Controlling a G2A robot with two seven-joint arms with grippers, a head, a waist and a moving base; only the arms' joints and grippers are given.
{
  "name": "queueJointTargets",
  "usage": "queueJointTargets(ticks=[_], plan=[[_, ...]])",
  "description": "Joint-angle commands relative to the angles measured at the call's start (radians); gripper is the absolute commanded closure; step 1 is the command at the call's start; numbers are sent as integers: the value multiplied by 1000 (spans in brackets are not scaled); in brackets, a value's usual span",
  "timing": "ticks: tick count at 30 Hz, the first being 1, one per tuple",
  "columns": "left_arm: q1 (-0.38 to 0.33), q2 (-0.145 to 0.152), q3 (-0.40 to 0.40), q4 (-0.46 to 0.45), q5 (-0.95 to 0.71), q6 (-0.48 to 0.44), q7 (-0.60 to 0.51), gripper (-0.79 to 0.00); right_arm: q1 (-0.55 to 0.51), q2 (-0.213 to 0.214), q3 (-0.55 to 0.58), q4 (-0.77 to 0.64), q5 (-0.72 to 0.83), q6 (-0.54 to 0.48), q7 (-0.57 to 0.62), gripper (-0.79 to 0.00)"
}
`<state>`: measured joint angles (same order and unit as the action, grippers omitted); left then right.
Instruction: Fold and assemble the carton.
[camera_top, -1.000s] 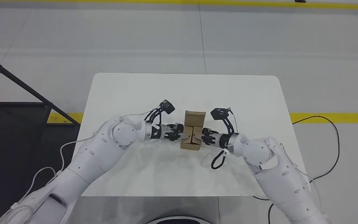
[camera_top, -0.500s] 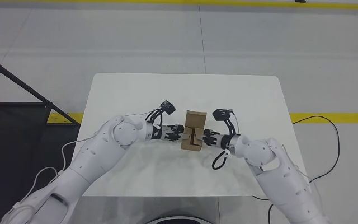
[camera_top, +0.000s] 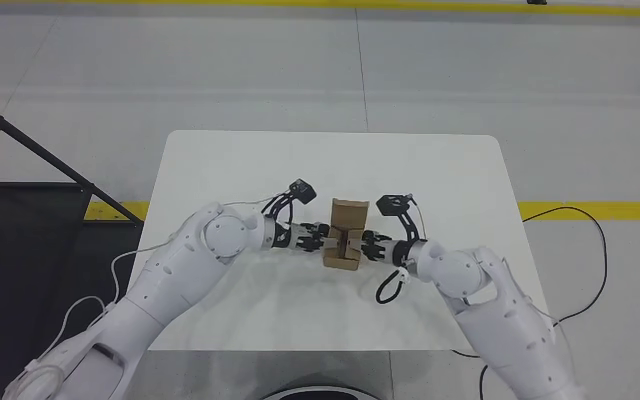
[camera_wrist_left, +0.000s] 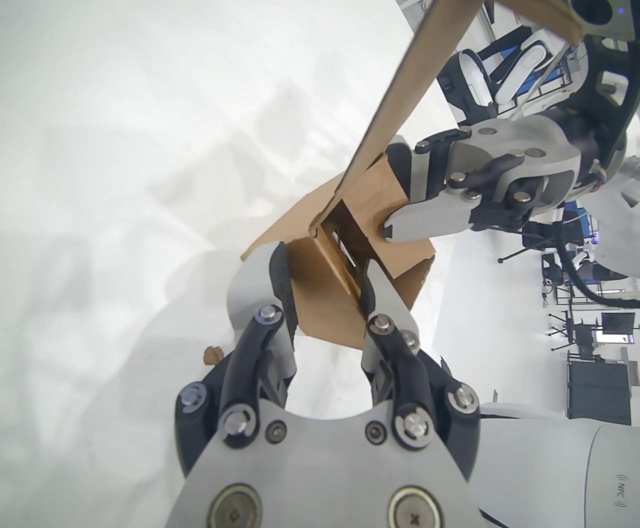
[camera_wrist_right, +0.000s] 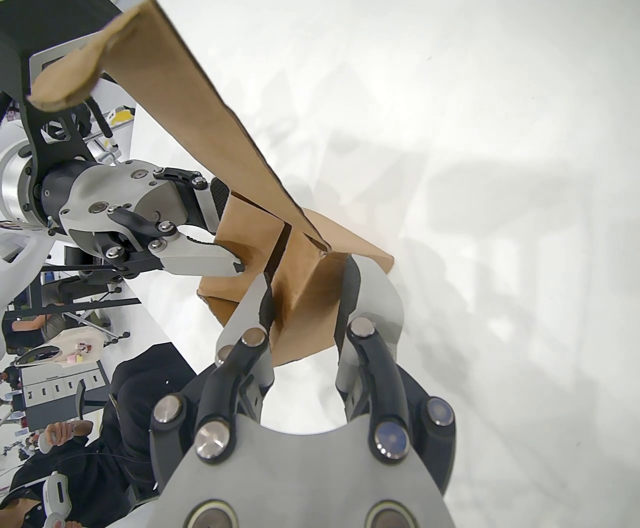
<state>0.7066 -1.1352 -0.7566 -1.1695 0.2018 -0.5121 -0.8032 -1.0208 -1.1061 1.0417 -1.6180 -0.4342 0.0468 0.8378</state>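
**Grippers closing on carton from both sides, mid-table**

Grippers first, nearest the robot. Left gripper (camera_wrist_left: 324, 272) is closing on the carton (camera_top: 344, 238). One pad sits on the outer face of its left side panel and the other finger is inside the opening, with cardboard between them. Right gripper (camera_wrist_right: 310, 280) mirrors this on the opposite side. Its fingers are closing over a folded brown panel.

In the top view the two arms meet from left and right with the carton between them, and both wrists are well above the table (camera_top: 250, 170).

Carton is a small brown cardboard box, part-assembled, sitting about mid-table, slightly toward the near edge. Its top is open and the inner flaps are partly turned in, with a dark gap showing between them. I cannot tell if the flaps are locked.

On the far side of the carton, the lid flap (camera_wrist_left: 400, 95) stands up, tilted and unfolded. Its tuck tab (camera_wrist_right: 65, 90) at the free end is bent over.

Small brown scrap (camera_wrist_left: 212, 355) lies on the table just beside the left gripper, apart from the carton.
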Motion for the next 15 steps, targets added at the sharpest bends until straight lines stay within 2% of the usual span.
queueJointTargets(ticks=[1, 10, 13, 15], plan=[[0, -1, -2, -2, 2, 5, -4, -206, -2, 0, 0, -6, -8, 4, -2, -246], [5, -3, -13, -25, 11, 20, -17, -145, -11, 0, -4, -47, -66, 40, 0, -212], [8, -3, -18, -38, 15, 25, -19, -71, -12, -1, -8, -62, -86, 55, 5, -203], [11, -2, -22, -46, 18, 27, -22, -49, -13, -1, -9, -70, -95, 64, 9, -197]])
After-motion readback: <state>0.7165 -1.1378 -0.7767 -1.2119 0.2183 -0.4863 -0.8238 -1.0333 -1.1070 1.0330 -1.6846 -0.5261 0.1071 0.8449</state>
